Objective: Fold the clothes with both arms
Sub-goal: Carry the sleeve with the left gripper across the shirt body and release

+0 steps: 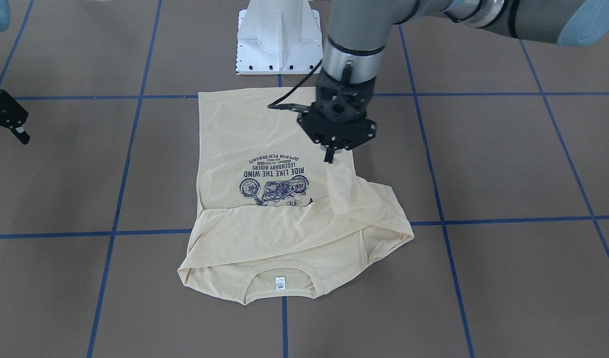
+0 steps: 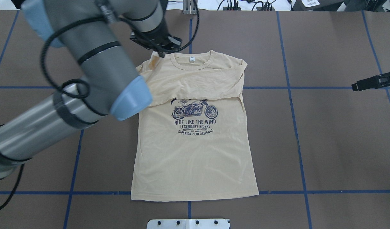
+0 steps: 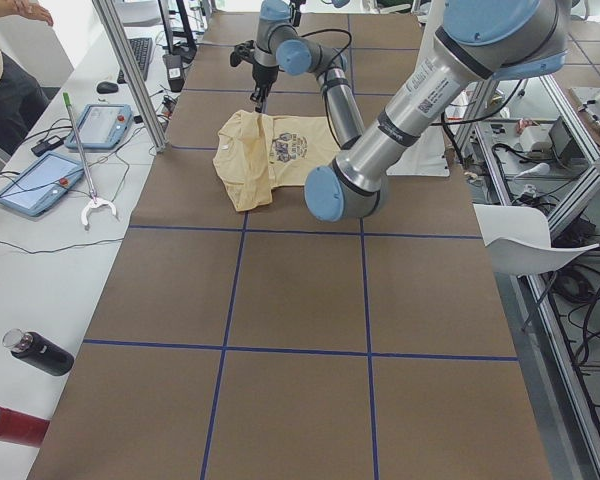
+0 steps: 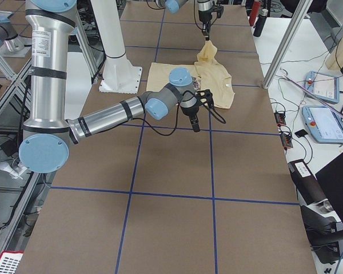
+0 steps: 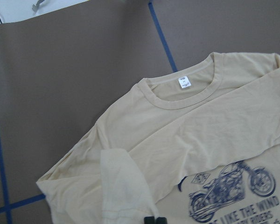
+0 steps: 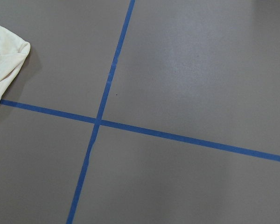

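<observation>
1. One brown counter point(image 2: 325, 143) carries everything.
2. Left arm point(image 2: 96, 63) reaches over the shirt's collar end.
3. Shirt point(image 2: 195, 159) lies flat mid-counter, print up, one sleeve folded across the chest.
4. Left hand point(image 1: 329, 155) is clamped on the other sleeve, which is lifted.
5. Right hand point(image 2: 355, 86) is well apart from the shirt; can't tell if its fingers are together.

- Left arm point(image 2: 96, 63) — silver-grey tubes, light blue joint caps, black bands, a black cable looping alongside.
- Left gripper point(image 1: 329, 157): black, ribbed, two thin fingers.
- Right arm point(image 4: 46, 85): silver-grey too, with a white printed label.
- Base point(image 1: 279, 44) — white, dark screws along its edge.
</observation>
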Robot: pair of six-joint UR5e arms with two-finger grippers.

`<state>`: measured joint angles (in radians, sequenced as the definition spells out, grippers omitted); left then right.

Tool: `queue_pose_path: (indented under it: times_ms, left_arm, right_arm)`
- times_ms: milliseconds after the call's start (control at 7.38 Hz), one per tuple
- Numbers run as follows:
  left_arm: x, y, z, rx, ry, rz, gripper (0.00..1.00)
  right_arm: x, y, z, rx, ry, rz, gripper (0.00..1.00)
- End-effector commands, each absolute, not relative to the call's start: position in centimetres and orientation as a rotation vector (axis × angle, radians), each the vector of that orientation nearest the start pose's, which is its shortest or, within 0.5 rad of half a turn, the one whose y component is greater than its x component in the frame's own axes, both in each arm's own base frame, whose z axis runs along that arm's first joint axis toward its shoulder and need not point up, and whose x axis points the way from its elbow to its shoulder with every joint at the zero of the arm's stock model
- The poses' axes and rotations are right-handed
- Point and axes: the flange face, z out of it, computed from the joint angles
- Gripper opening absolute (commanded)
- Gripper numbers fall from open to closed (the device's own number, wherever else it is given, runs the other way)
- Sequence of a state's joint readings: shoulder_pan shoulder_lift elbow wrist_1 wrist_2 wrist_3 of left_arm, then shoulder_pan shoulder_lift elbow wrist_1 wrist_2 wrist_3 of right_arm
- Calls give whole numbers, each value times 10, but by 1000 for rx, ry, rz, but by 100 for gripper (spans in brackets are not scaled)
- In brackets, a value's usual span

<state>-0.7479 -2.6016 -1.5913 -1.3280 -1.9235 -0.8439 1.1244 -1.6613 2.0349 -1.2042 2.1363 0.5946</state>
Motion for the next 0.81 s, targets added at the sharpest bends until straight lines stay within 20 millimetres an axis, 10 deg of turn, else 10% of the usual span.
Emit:
queue_pose_path:
  times_ms: [0, 135, 271, 406, 677]
  left_arm:
    - [592, -553, -27, 195, 829, -21, 0]
    - [633, -560, -34, 190, 850, -86, 0]
    - [642, -561, -44, 177, 880, -131, 79]
    - [651, -551, -49, 151, 910, -177, 100]
    - [647, -547, -63, 183, 933, -128, 100]
  right_arm:
    - [-125, -447, 438, 355, -823, -70, 100]
    - [-125, -447, 438, 355, -823, -70, 100]
    - [-125, -447, 438, 355, -823, -70, 100]
    - [-125, -447, 437, 357, -824, -70, 100]
    - [-127, -450, 432, 367, -829, -73, 100]
